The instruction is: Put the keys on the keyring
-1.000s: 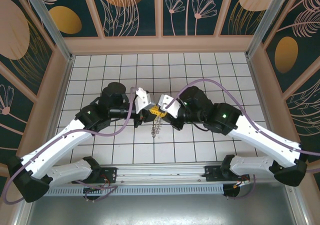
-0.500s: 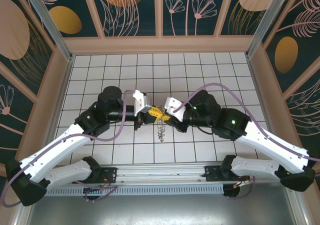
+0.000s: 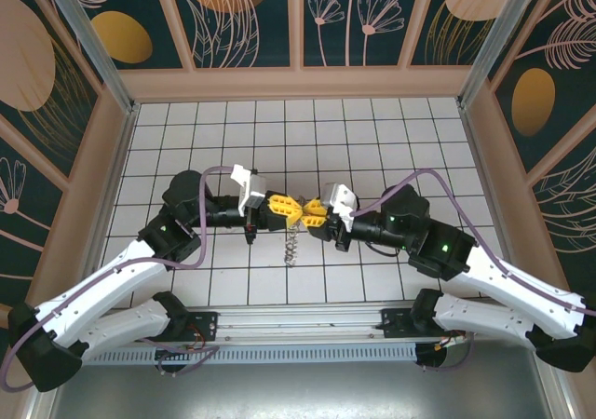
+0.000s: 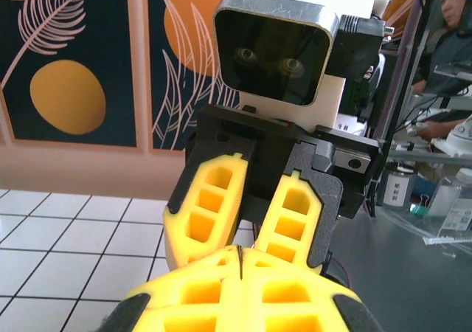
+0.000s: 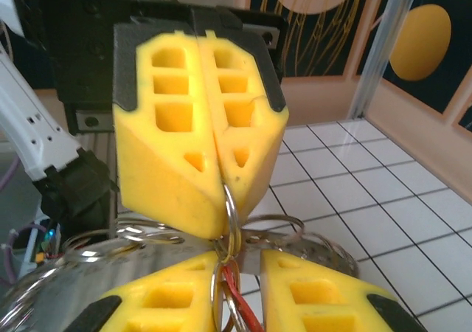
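Left gripper [image 3: 287, 208] and right gripper [image 3: 305, 212] meet tip to tip; keyring [image 3: 291, 244] hangs beneath them

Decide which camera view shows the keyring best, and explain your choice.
The right wrist view: the keyring is close and sharp, its metal loops pinched by the shut left end effector. The top external view shows it as a small dangling strand. In the left wrist view, yellow fingers hide it.
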